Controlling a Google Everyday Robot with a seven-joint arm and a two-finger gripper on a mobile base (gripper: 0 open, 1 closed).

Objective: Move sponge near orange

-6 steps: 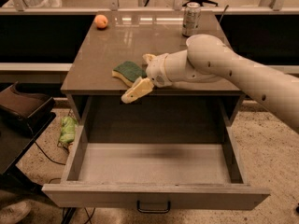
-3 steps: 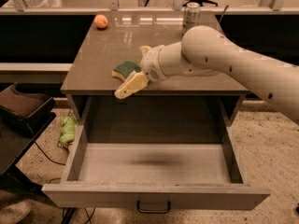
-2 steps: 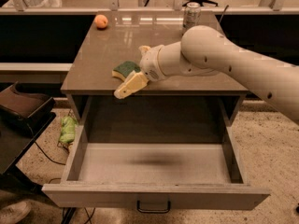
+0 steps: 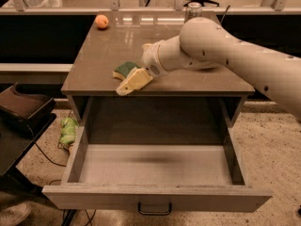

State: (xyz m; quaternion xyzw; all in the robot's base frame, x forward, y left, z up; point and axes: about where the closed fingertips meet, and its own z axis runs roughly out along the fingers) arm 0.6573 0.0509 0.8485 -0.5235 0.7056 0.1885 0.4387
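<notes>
gripper (image 4: 134, 82): low at front edge of cabinet top (image 4: 91, 65), placed for your grasp | grip state: cannot tell | sponge (image 4: 124, 69): just behind its tip | orange (image 4: 101, 21): well beyond, back-left corner

Open tabletop (image 4: 106, 48) runs from the sponge (image 4: 124, 69), beside the gripper (image 4: 133, 82) at the front edge, to the orange (image 4: 101, 21); what looks like a can (image 4: 193, 9) stands back right.
</notes>
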